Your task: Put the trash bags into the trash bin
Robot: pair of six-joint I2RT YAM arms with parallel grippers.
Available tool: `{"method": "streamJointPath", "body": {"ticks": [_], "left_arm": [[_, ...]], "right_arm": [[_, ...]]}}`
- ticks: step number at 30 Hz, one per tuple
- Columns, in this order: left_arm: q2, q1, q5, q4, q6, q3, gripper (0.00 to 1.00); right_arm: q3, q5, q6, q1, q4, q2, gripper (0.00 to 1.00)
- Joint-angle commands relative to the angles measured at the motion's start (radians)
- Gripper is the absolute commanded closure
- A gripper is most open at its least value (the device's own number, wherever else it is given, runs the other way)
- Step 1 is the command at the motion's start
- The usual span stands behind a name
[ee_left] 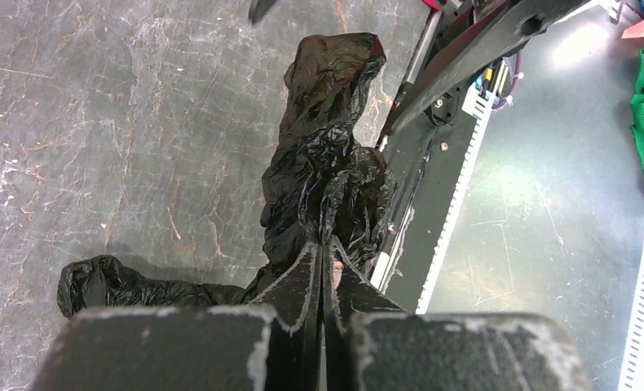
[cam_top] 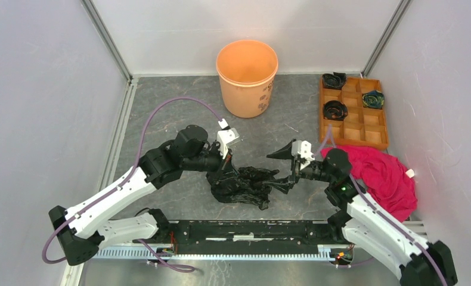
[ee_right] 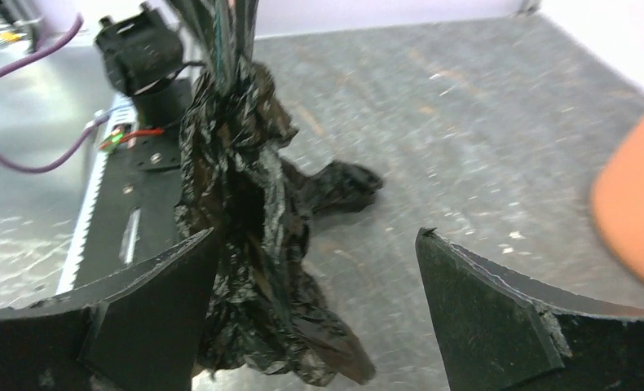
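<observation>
The trash bag (cam_top: 245, 186) is a crumpled length of glossy black film hanging from my left gripper above the grey table between the two arms. My left gripper (cam_top: 224, 171) is shut on its left part; in the left wrist view the shut jaws (ee_left: 325, 244) pinch a fold of the film and the bag (ee_left: 327, 147) stretches away from them. My right gripper (cam_top: 279, 170) is open at the bag's right end. In the right wrist view it (ee_right: 317, 238) is wide open, with the bag (ee_right: 245, 244) hanging against the left finger. The orange trash bin (cam_top: 247, 74) stands upright at the back, empty.
An orange-brown compartment tray (cam_top: 371, 136) with small black rolls sits at the back right. A pink-red cloth (cam_top: 385, 176) lies by the right arm. A black rail (cam_top: 245, 229) runs along the near edge. Walls close in on the left, back and right.
</observation>
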Motion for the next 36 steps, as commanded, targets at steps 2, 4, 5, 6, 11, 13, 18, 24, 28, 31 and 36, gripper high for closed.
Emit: {"method": "streamJointPath", "body": {"ticks": [2,4,5,6,11,13,18,24,28,31,36], "left_arm": [[0.001,-0.001,0.024,0.027,0.056,0.003,0.98],[0.001,-0.002,0.019,0.027,0.056,0.004,0.98],[0.001,-0.001,0.018,0.029,0.056,0.003,0.98],[0.002,-0.001,0.017,0.03,0.054,0.003,0.98],[0.004,-0.001,-0.032,0.023,0.053,0.009,0.98],[0.0,-0.001,-0.076,0.019,0.048,0.013,0.98],[-0.002,-0.001,-0.249,0.037,-0.047,0.038,0.64],[0.017,-0.001,-0.425,0.039,-0.365,0.134,0.05],[0.004,-0.001,-0.331,0.076,-0.485,0.162,0.0],[0.0,-0.001,-0.179,0.196,-0.564,0.133,0.0],[0.071,-0.001,0.014,0.351,-0.624,0.123,0.0]], "right_arm": [[0.042,-0.088,-0.021,0.079,0.01,0.114,0.05],[0.042,0.004,-0.043,0.102,-0.014,0.13,0.13],[0.046,0.022,-0.033,0.104,-0.013,0.136,0.24],[0.051,0.033,-0.002,0.106,-0.008,0.143,0.34],[0.037,0.032,0.117,0.111,0.011,0.127,0.76],[0.025,0.073,0.152,0.112,-0.004,0.086,0.92],[0.005,0.312,0.303,0.112,-0.061,-0.036,0.99],[0.126,0.755,0.433,0.111,-0.398,-0.07,0.99],[0.236,0.9,0.421,0.111,-0.539,-0.08,0.99],[0.318,0.969,0.408,0.111,-0.579,-0.108,0.99],[0.623,1.154,0.278,0.112,-0.748,-0.077,0.99]]}}
